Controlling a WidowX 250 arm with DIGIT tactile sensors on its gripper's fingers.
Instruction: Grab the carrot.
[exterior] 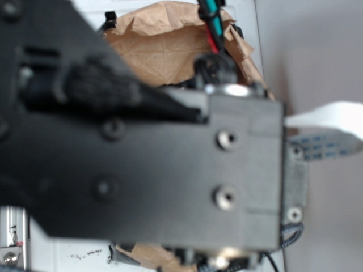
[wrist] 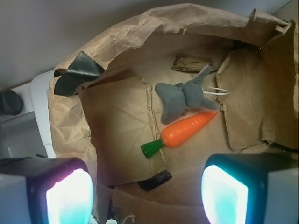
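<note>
In the wrist view the carrot (wrist: 184, 131) lies flat on crumpled brown paper (wrist: 117, 121), glossy orange with a green stem end pointing lower left. A grey plush bunny (wrist: 182, 98) lies right behind it, touching its tip. My gripper (wrist: 147, 193) hangs well above the paper and stands open, its two glowing fingertips (wrist: 70, 198) wide apart with nothing between them. The carrot sits ahead of the gap, slightly right of centre. In the exterior view the black arm body (exterior: 142, 164) fills the picture and hides the carrot.
A small brown wood-like piece (wrist: 192, 63) lies behind the bunny. Raised paper walls (wrist: 177, 18) ring the area on the far side and right. Black tape patches (wrist: 77, 72) sit at the left and near the front. A white edge (wrist: 39, 107) shows at left.
</note>
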